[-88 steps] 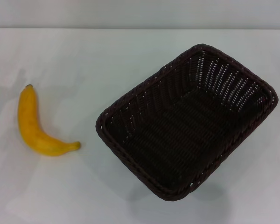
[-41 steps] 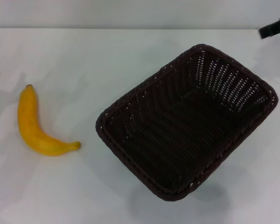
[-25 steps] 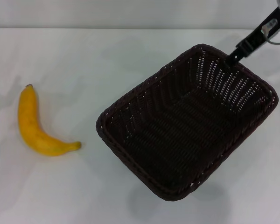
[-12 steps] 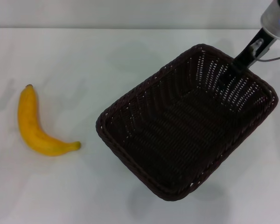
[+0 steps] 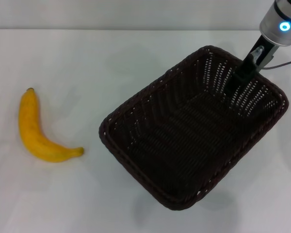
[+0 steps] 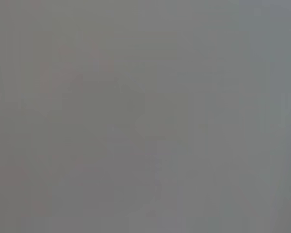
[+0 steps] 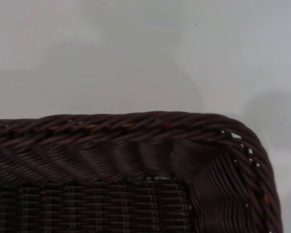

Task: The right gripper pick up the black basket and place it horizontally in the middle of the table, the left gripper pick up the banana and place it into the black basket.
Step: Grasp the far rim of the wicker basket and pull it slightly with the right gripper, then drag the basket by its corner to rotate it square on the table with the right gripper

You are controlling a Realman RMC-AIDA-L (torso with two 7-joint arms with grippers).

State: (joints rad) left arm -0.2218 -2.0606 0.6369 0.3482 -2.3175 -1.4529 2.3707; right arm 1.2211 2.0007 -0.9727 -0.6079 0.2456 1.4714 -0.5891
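I am lowering the right gripper [image 5: 235, 80] over the dark woven wicker basket's [image 5: 150, 104] far rim; jaw state indeterminable; seat one finger inside.

Right arm: silver cylindrical wrist [image 5: 275, 17] bearing a glowing blue ring light [image 5: 283, 26]. Black angular right gripper [image 5: 237, 78] with a pale patch; thin grey cable [image 5: 284, 63] beside the wrist.

No legible text or markings.
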